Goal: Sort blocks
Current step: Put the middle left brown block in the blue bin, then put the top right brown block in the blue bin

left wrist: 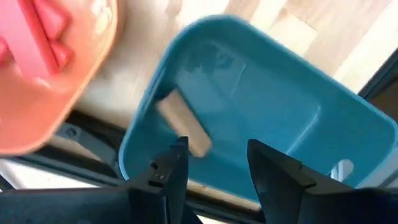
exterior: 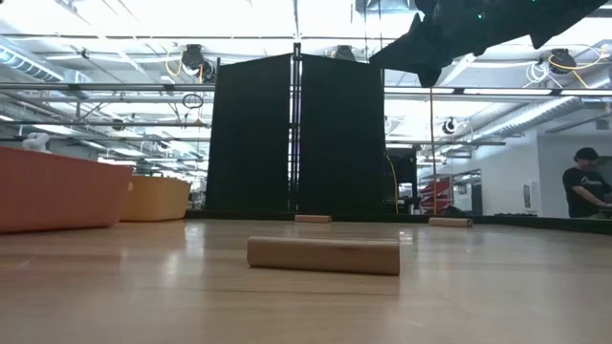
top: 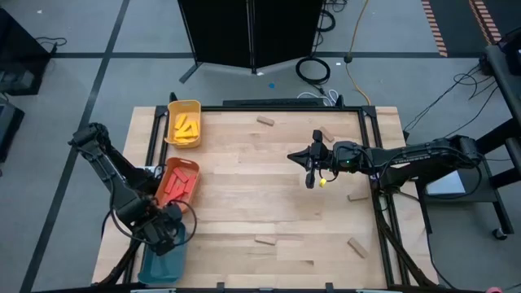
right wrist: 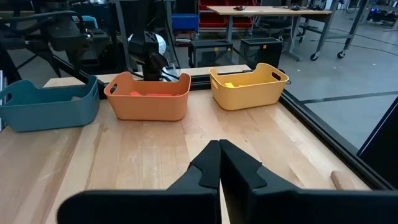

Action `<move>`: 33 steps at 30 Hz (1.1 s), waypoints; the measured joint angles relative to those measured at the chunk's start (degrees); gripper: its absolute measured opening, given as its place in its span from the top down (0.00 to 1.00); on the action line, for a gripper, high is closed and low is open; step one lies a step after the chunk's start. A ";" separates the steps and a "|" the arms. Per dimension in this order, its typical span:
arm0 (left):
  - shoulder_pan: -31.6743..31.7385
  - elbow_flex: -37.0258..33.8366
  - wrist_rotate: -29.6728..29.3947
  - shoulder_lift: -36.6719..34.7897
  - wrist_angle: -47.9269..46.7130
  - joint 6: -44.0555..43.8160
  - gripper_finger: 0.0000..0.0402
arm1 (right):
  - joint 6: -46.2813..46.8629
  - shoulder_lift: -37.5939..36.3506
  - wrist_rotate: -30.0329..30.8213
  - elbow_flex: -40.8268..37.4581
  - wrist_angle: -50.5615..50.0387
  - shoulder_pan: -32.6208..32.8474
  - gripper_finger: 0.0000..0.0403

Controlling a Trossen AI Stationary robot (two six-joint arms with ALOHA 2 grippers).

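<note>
Sorting is well advanced: yellow blocks (top: 186,127) lie in the yellow tray (top: 195,106), red blocks (top: 177,185) in the orange tray (top: 166,171), and one tan block (left wrist: 183,122) lies on the floor of the teal tray (left wrist: 292,118), so each tray evidently serves one colour. The left end effector (left wrist: 214,163) hangs directly above the teal tray at the counter's near left corner, fingers parted and empty, which suggests the tan block there has been released. Tan blocks are scattered loose on the counter (top: 244,212): one near the far edge (top: 264,121), one beside the right arm (top: 356,196), one at mid-front (top: 265,240), and one at front right (top: 357,247). The right end effector (right wrist: 219,163) is raised over the right half of the counter with fingers pressed together; no block shows between them, though a small yellow spot beneath it in the high view cannot be identified.
</note>
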 joint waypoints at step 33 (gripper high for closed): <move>25.28 -19.05 -32.85 6.47 90.50 84.48 0.60 | 4.48 0.00 0.33 0.00 -12.27 -3.40 1.00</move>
